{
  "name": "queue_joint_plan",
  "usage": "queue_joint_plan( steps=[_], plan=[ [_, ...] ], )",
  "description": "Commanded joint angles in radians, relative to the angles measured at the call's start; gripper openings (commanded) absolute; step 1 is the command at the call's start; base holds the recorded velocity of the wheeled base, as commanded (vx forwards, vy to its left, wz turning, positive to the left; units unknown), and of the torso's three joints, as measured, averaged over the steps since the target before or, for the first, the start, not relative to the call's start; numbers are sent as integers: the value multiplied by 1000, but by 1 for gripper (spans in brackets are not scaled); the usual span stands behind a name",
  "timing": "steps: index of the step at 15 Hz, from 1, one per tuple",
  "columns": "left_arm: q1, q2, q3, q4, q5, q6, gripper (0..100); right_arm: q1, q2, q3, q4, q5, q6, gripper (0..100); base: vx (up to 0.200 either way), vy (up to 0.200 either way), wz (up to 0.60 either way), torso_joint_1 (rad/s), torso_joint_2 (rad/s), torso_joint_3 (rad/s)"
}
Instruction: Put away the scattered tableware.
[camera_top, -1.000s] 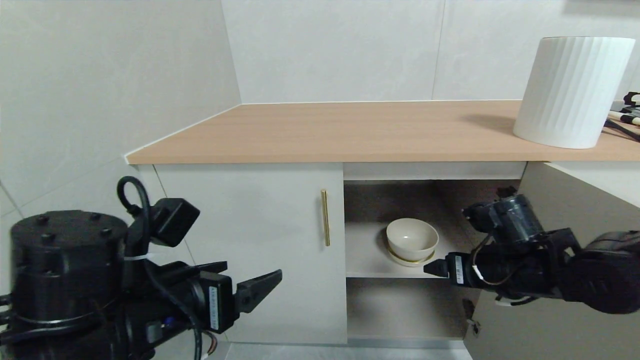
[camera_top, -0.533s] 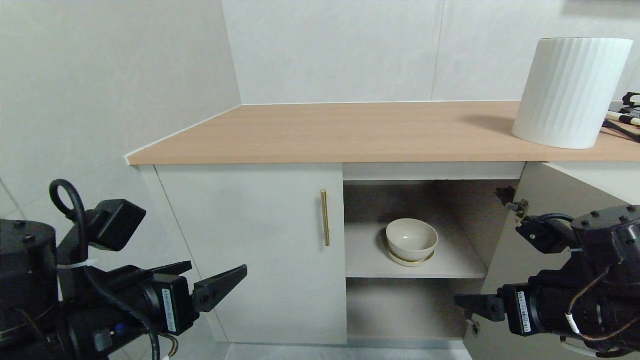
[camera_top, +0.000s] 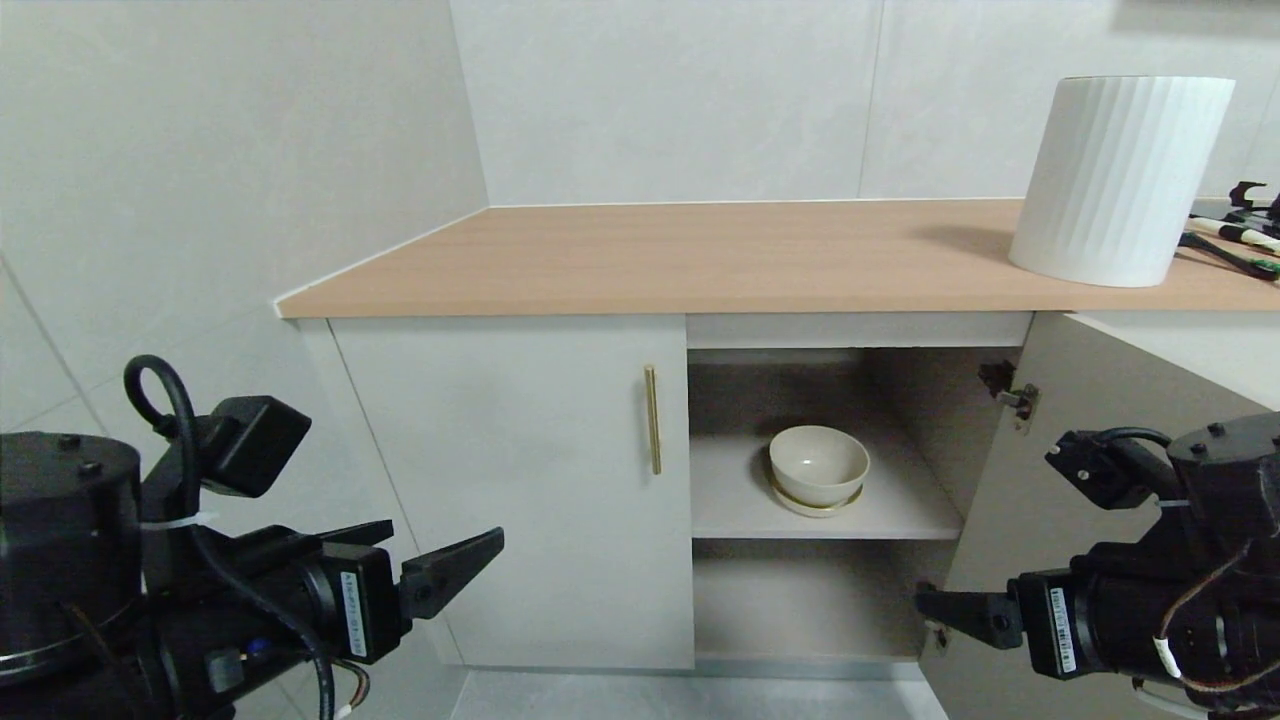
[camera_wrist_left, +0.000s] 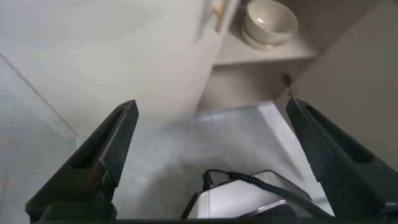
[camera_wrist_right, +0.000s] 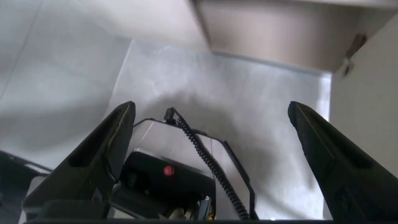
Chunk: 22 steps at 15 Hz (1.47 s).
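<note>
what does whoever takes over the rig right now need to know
Left gripper: open, empty, low in front of the shut left door.
Right gripper: open, empty, low by the open right door.
Bowl sits on a plate on the cabinet's upper shelf.
Done: bowl and plate stowed.
Left: probably shut the right door; check the small items at the far right of the counter, too small to identify.
</note>
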Motion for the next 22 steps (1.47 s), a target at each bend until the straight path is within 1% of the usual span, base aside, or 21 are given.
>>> queue_joint_plan(
  steps=[1,12,19,22],
  plan=[
    [0,4,0,1,2,-1,100,0,2,0,0,-8,0,100,-200,0,0,2,-2,7],
    [-1,5,6,4,1,-1,100,4,3,3,0,-17,-1,100,-200,0,0,1,3,3],
    [-1,5,8,4,1,-1,100,14,-26,2,3,-45,-4,100,0,0,0,0,0,0],
    [-1,5,6,4,2,1,100,14,-34,0,26,-51,-9,100,0,0,0,0,0,0]
  ],
)
